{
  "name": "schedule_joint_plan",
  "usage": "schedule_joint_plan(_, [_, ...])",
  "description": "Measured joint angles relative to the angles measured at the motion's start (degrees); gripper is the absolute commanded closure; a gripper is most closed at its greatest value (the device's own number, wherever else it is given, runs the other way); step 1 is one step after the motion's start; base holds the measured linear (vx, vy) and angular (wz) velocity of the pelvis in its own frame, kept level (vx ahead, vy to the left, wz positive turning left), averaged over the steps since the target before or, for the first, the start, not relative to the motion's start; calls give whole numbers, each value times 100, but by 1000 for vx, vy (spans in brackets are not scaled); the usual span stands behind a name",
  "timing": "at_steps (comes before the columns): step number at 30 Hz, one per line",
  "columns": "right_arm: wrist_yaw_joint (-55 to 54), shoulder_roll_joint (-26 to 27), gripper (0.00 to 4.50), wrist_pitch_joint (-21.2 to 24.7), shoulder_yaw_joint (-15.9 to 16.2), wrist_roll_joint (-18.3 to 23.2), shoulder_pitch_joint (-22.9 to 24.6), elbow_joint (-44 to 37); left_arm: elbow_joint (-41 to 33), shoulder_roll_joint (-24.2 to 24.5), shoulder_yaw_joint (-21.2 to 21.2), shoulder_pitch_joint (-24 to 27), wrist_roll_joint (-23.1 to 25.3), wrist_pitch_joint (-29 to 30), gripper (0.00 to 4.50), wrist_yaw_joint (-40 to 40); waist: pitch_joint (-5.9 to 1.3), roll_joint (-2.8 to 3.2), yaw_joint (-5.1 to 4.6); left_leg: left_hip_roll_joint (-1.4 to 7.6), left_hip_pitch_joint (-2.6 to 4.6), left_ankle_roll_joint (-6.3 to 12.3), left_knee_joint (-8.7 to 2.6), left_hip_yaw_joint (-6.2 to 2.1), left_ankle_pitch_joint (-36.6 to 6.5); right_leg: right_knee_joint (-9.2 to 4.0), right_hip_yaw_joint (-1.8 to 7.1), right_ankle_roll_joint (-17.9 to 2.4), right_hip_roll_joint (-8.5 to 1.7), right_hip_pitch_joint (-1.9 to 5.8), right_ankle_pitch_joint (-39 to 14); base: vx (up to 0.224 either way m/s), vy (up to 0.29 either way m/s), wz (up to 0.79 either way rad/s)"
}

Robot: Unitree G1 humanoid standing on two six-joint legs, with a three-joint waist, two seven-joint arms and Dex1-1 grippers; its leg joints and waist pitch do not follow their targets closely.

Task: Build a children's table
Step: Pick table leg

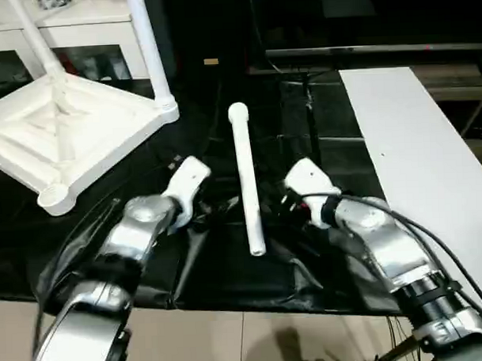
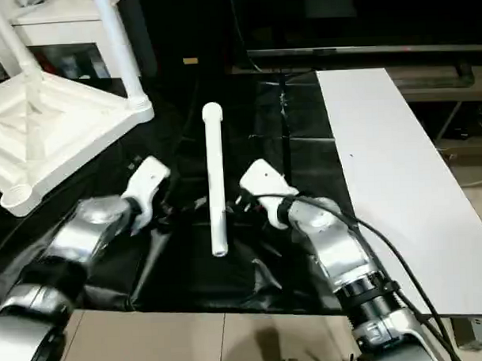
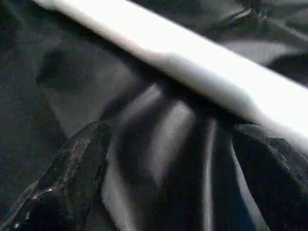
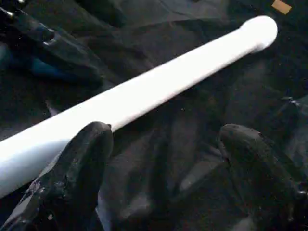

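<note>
— While the loose leg (image 1: 246,180) lay flat on the black sheet (image 1: 228,268), how did the fingers stand?

— Both pairs stood wide apart and held nothing. The left gripper (image 3: 168,159) had its black fingers (image 3: 72,173) spread just short of the leg, the sheet showing between them. The right gripper (image 4: 163,159) was spread too, one finger (image 4: 82,163) overlapping the leg's edge in the wrist view; whether it touched, I couldn't tell.

— And the arms?

— The silver forearms reached forward and angled inward, one on each side of the leg, wrists level with its lower half.

— The tabletop?

— The tabletop (image 1: 61,127) sat upside down, well to the left of the leg and beyond the left gripper, two legs (image 1: 145,41) already standing in its sockets.
</note>
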Motion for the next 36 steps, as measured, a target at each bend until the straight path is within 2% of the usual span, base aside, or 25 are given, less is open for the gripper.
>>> schedule_joint_plan(6, [13,211,61,-140,306,-145,-206,290,461,-150,-160,-88,164,-149,1,-44,3,8,-15,2,0,-7,-1,1,-4,0,-1,0,0,-1,0,0,0,0])
schedule_joint_plan(15, [76,432,61,-321,496,-315,-432,616,834,-206,-219,-274,292,-471,1,-72,1,14,-3,2,0,-12,-2,9,-7,-3,0,-1,-4,2,0,0,0,0])
schedule_joint_plan(19, [65,441,61,-402,462,-285,-493,636,945,-151,-224,-350,333,-506,1,-70,2,13,-4,3,1,-10,-1,10,-6,0,0,-1,-4,2,0,0,0,0])
schedule_joint_plan(22, [97,444,61,-377,180,-34,-510,473,1030,-78,-218,-402,371,-552,1,-73,2,13,-11,5,3,-11,-2,10,-6,1,-1,-1,-4,1,0,0,0,0])
schedule_joint_plan(27, [206,163,61,-258,-83,142,-547,199,1093,-20,-202,-425,371,-604,1,-122,2,13,1,6,2,9,-3,13,5,-2,0,-1,-4,1,0,0,0,0])
schedule_joint_plan(32, [424,-641,61,-356,-24,-320,-497,135,1433,86,-10,-535,367,-720,1,129,2,13,29,7,1,20,-3,20,12,-4,-1,-13,-5,1,-8,0,0,0])
schedule_joint_plan(36, [462,-561,61,-370,198,-441,-334,135,1646,-39,28,-751,370,-811,1,360,5,20,4,10,-2,21,-4,20,12,-4,-5,-14,-3,-3,-9,0,0,0])
